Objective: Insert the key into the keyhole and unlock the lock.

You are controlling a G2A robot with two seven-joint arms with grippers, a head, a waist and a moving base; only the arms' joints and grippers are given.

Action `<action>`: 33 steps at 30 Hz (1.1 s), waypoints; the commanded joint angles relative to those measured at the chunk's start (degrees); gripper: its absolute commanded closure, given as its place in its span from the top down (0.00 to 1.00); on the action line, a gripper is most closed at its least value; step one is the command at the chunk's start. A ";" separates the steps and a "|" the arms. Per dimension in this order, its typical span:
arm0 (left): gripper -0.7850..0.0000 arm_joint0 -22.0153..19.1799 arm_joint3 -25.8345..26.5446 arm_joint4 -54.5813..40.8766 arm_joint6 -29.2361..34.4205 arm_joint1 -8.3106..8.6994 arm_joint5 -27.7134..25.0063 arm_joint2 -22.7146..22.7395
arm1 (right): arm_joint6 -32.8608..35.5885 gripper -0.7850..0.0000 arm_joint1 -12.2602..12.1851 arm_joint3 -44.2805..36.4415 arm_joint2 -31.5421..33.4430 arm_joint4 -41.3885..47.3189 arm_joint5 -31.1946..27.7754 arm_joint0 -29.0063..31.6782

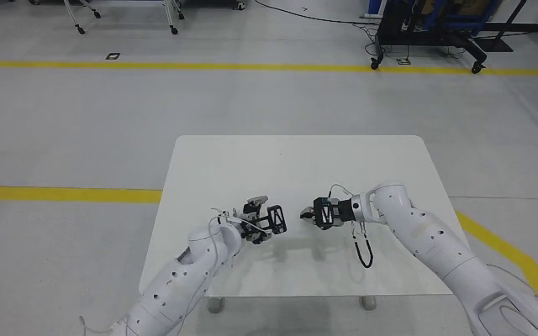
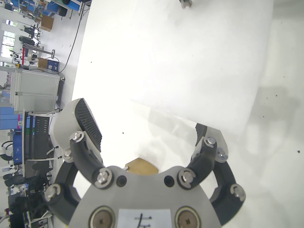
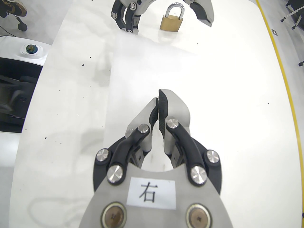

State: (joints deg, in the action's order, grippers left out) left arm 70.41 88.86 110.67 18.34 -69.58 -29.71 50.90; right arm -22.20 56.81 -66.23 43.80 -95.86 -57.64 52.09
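Note:
A brass padlock [image 3: 171, 22] with a silver shackle stands upright on the white table [image 1: 252, 160]. My left gripper [image 3: 169, 28] is open and straddles it, one finger on each side, neither touching. In the left wrist view the padlock's brass body [image 2: 141, 166] peeks out at the base of that gripper [image 2: 140, 115]. My right gripper [image 3: 158, 100] hovers a short way off, pointing at the padlock, with its pads pressed together. In the top view the two grippers [image 1: 271, 220] [image 1: 304, 212] face each other near the table's middle front.
The table's front edge [image 1: 286, 296] lies close behind both arms. A black cable loop [image 1: 363, 252] hangs from the right forearm. Bare tabletop stretches toward the far side. Yellow floor lines [image 1: 84, 193] run past the table.

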 commanded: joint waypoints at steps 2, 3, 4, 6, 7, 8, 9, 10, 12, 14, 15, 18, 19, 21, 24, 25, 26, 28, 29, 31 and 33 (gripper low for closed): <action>1.00 0.38 0.54 -0.66 -0.65 0.26 0.39 1.59 | 0.00 0.00 0.00 0.00 0.00 0.00 0.00 0.00; 1.00 0.78 1.22 -1.65 -1.30 0.41 0.27 2.51 | 0.00 0.00 0.00 0.00 0.00 0.00 0.00 0.00; 1.00 1.36 2.20 -2.79 -2.25 0.68 -0.49 3.74 | 0.00 0.00 0.00 0.00 0.00 0.00 0.00 0.00; 1.00 3.04 4.80 -5.31 -4.62 1.47 -3.28 6.91 | 0.00 0.00 0.00 0.00 0.00 0.00 0.00 0.00; 1.00 4.03 6.13 -6.31 -5.73 1.97 -5.25 8.80 | 0.00 0.00 0.00 0.00 0.00 0.00 0.00 0.00; 1.00 5.14 7.62 -7.41 -6.89 2.50 -7.50 10.85 | 0.00 0.00 0.00 0.00 0.00 0.00 0.00 0.00; 1.00 6.34 9.28 -8.46 -8.12 3.08 -10.04 13.06 | 0.00 0.00 0.00 0.00 0.00 0.00 0.00 0.00; 1.00 7.61 10.99 -9.23 -9.24 3.64 -12.61 15.19 | 0.00 0.00 0.00 0.00 0.00 0.00 0.00 0.00; 1.00 10.04 13.94 -10.67 -11.39 4.60 -16.80 19.01 | 0.00 0.00 0.00 0.00 0.00 0.00 0.00 0.00; 1.00 11.70 16.02 -12.32 -13.32 5.29 -19.52 22.35 | 0.00 0.00 0.00 0.00 0.00 0.00 0.00 0.00; 1.00 12.25 16.88 -13.08 -14.08 5.50 -20.27 23.33 | 0.00 0.00 0.00 0.00 0.00 0.00 0.00 0.00; 1.00 12.17 17.13 -16.62 -13.62 5.36 -18.90 23.27 | 0.00 0.00 0.00 0.00 0.00 0.00 0.00 0.00; 1.00 11.38 16.79 -17.36 -12.52 5.11 -18.11 21.85 | 0.00 0.00 0.00 0.00 0.00 0.00 0.00 0.00; 1.00 8.94 15.05 -18.01 -9.22 4.46 -16.62 18.02 | 0.00 0.00 0.00 0.00 0.00 0.00 0.00 0.00; 1.00 4.64 11.72 -17.62 -4.18 3.12 -12.71 11.54 | 0.00 0.00 0.00 0.00 0.00 0.00 0.00 0.00; 1.00 3.34 10.61 -17.75 -3.42 2.71 -11.91 9.80 | 0.00 0.00 0.00 0.00 0.00 0.00 0.00 0.00; 1.00 2.27 9.49 -18.28 -3.15 2.38 -11.45 8.56 | 0.00 0.00 0.00 0.00 0.00 0.00 0.00 0.00; 1.00 0.69 7.54 -19.51 -3.06 1.97 -10.77 7.47 | 0.82 0.00 0.05 0.19 0.16 0.30 1.53 0.46; 1.00 0.21 6.79 -20.35 -3.21 1.88 -10.57 7.47 | 1.60 0.00 0.18 -0.15 0.58 1.88 3.68 1.23; 1.00 -0.32 6.05 -21.53 -3.69 1.91 -11.18 7.88 | -0.43 0.00 0.09 -1.70 1.85 5.34 3.88 2.04; 1.00 -0.24 5.95 -22.32 -4.68 2.12 -12.37 8.67 | -6.11 0.00 -0.55 -2.46 4.00 8.17 2.33 3.10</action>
State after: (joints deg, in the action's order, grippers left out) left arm 70.04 94.78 88.75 14.29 -67.60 -41.28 59.10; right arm -23.84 56.66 -68.22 46.52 -89.45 -53.95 54.63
